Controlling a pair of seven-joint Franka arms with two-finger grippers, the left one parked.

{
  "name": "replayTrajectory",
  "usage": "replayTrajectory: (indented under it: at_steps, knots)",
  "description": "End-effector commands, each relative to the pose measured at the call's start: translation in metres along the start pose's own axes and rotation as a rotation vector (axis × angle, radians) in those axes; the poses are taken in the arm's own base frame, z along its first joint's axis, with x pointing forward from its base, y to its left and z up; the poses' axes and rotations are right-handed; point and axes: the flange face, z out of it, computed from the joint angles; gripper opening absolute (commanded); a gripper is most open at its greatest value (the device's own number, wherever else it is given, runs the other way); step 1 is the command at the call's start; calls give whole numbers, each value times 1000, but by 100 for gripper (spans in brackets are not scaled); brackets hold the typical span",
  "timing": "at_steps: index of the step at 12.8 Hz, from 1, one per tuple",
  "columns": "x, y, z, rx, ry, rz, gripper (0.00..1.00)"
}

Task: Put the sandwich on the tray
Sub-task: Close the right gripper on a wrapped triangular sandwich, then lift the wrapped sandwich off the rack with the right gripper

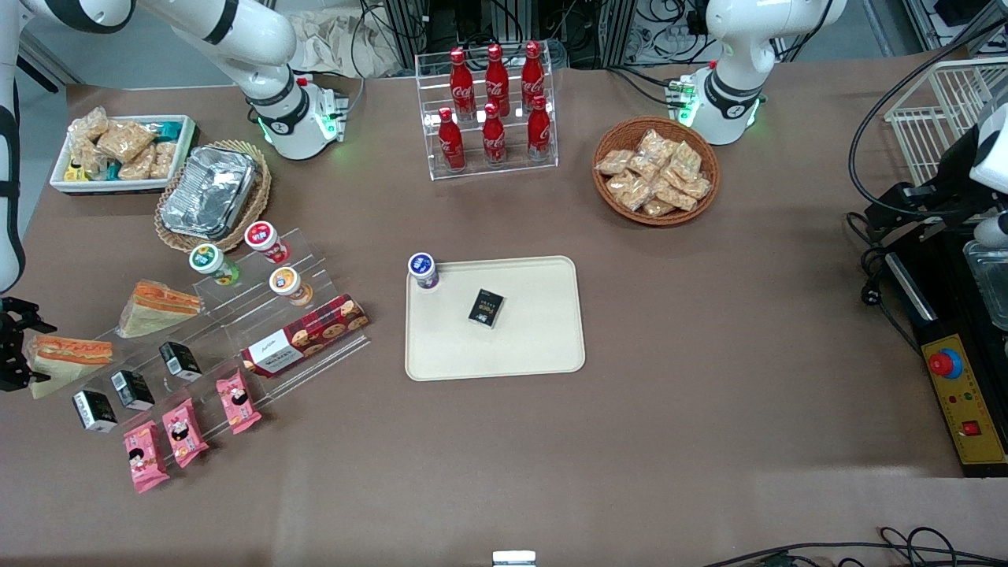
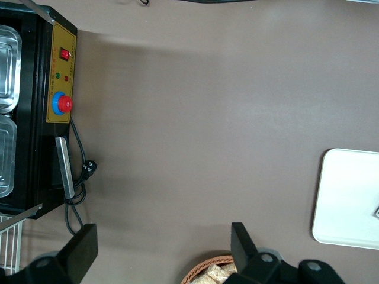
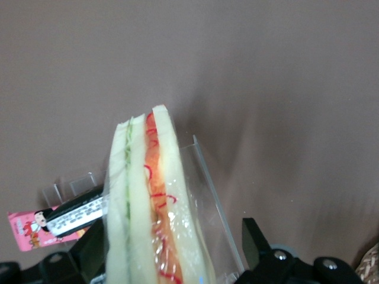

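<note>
The sandwich (image 1: 69, 352) is a wrapped wedge with pale bread and orange-red filling, lying on the clear acrylic step rack (image 1: 236, 346) at the working arm's end of the table. In the right wrist view the sandwich (image 3: 155, 213) stands between the two black fingers (image 3: 256, 245). My gripper (image 3: 176, 248) is open around it, with a gap between one finger and the wrap. In the front view the gripper (image 1: 14, 354) shows at the frame's edge beside the sandwich. The cream tray (image 1: 543, 346) lies mid-table, well away; its corner shows in the left wrist view (image 2: 349, 201).
A second wedge sandwich (image 1: 157, 307) sits on the rack, farther from the front camera. Black boxes (image 1: 132, 389), pink snack packets (image 1: 181, 431), a cookie box (image 1: 307, 342) and cups (image 1: 287, 283) fill the rack. A cup (image 1: 423, 270) and a black box (image 1: 486, 307) are on the tray.
</note>
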Motion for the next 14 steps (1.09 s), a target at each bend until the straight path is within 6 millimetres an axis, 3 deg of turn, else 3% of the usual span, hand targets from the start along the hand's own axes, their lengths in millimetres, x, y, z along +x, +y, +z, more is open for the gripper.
replayTrajectory:
  at_steps: [1,2,3,4,6,8,12,14]
  knots:
    - [0,-9,10,23,-7,25,93]
    - [-2,-9,13,21,-10,23,89]
    - [-2,-10,18,18,-11,23,78]
    - [-2,-10,19,18,-11,21,57]
    - [-5,-13,19,22,-7,5,26]
    - [-5,-18,0,55,11,-11,3]
    - [-15,-34,-61,122,42,-119,0]
    - [-24,-49,-106,120,22,-153,0]
